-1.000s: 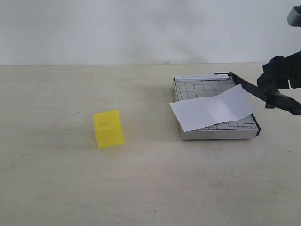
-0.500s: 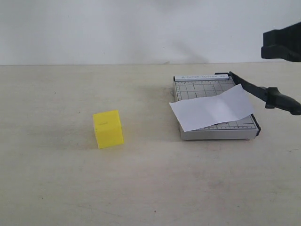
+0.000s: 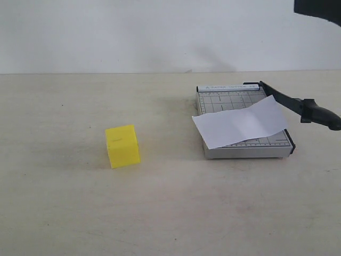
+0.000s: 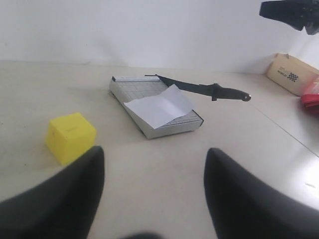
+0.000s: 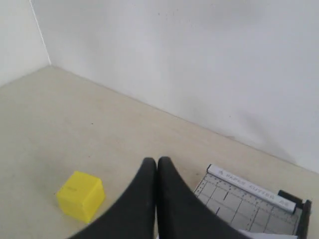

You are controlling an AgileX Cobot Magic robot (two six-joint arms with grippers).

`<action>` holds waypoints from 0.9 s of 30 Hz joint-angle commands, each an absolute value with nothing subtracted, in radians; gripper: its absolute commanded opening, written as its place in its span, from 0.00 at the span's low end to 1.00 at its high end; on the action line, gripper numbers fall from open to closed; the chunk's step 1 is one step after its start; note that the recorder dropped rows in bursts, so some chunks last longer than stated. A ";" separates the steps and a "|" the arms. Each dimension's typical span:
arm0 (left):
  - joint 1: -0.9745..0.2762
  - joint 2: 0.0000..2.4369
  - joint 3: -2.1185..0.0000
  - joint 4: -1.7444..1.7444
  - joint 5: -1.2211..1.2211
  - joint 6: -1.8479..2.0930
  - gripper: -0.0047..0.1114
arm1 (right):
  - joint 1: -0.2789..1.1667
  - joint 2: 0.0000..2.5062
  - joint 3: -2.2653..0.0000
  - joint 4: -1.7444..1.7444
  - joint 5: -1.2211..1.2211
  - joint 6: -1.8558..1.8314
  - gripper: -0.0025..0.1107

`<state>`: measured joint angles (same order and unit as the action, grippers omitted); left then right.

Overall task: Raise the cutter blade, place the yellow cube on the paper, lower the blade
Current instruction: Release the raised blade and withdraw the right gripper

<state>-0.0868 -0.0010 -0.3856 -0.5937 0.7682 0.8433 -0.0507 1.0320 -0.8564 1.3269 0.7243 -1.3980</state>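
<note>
The cutter blade [image 3: 282, 97]: is it up on your screen?

Operator: Exterior view first. Yes, I read it as raised. It slants off its hinge along the 3 o'clock side of the trimmer base [image 3: 229, 100], with the handle out past the corner toward 4 o'clock. The paper [image 3: 240, 122] lies skewed across the base and overhangs at 9 o'clock. The yellow cube [image 3: 123, 146] sits on the table [image 3: 170, 213], well apart from the trimmer, at about 8 o'clock of it. Only a dark scrap of my right arm [image 3: 322, 8] shows, up at 1 o'clock.

Desk: And the wrist cameras?

Operator: Left wrist: my left gripper [image 4: 152, 191] is spread wide and empty. The yellow cube [image 4: 71, 137] is ahead of it, nearer than the trimmer. The cutter blade [image 4: 199, 88] slants out to the right, beyond the paper [image 4: 159, 104]. Right wrist: my right gripper [image 5: 157, 199] has its fingers pressed together on nothing, high over the table.

Desk: So where are we?

Operator: The first step looks done. Putting the yellow cube on the paper and lowering the blade are both left.
</note>
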 commanded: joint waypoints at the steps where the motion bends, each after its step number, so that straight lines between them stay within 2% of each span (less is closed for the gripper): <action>1: -0.091 0.000 -0.374 -0.645 0.691 0.894 0.54 | -0.049 0.830 -0.684 1.363 0.599 -1.464 0.02; 9: -0.091 0.000 -0.374 -0.645 0.672 0.906 0.54 | -0.049 0.498 -0.348 1.363 0.327 -1.420 0.02; 19: -0.091 0.116 -0.374 -0.805 0.549 1.040 0.52 | -0.049 0.382 -0.311 1.363 0.250 -1.205 0.02; 21: -0.091 0.168 -0.374 -0.819 0.556 1.091 0.45 | -0.049 0.382 -0.311 1.363 0.250 -1.205 0.02; 23: -0.091 0.237 -0.374 -0.894 0.565 1.151 0.33 | -0.049 0.382 -0.311 1.363 0.250 -1.205 0.02; 26: -0.091 0.334 -0.374 -1.189 0.573 1.414 0.12 | -0.049 0.382 -0.311 1.363 0.250 -1.205 0.02; 27: -0.091 0.368 -0.374 -1.280 0.573 1.516 0.08 | -0.049 0.382 -0.311 1.363 0.243 -1.205 0.02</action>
